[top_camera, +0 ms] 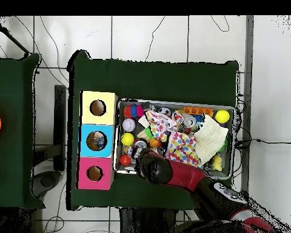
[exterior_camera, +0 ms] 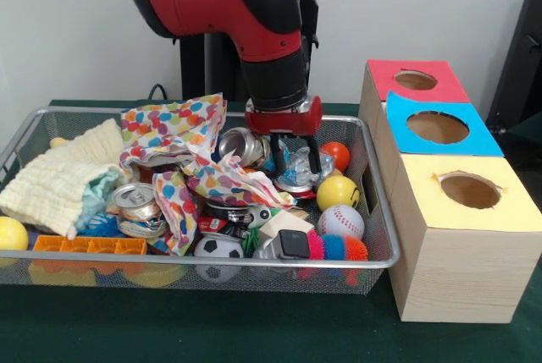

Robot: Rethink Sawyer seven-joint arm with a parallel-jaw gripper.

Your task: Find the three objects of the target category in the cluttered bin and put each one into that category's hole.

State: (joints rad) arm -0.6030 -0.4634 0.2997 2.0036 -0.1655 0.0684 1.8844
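Gripper (exterior_camera: 296,158) | mine, down inside wire bin (exterior_camera: 383,211), fingers open around crushed can (exterior_camera: 298,170) | orange ball (exterior_camera: 336,155) just beside it | blue-topped box (exterior_camera: 440,129) further along that side

bin (exterior_camera: 383,211): sits on the tabletop (exterior_camera: 212,329), crammed with clutter
boxes (exterior_camera: 457,211): three in a row, just right of the bin in the front view
cloth (exterior_camera: 59,181): left end of bin
balls (exterior_camera: 340,221): bunched at the right end, nearest the boxes
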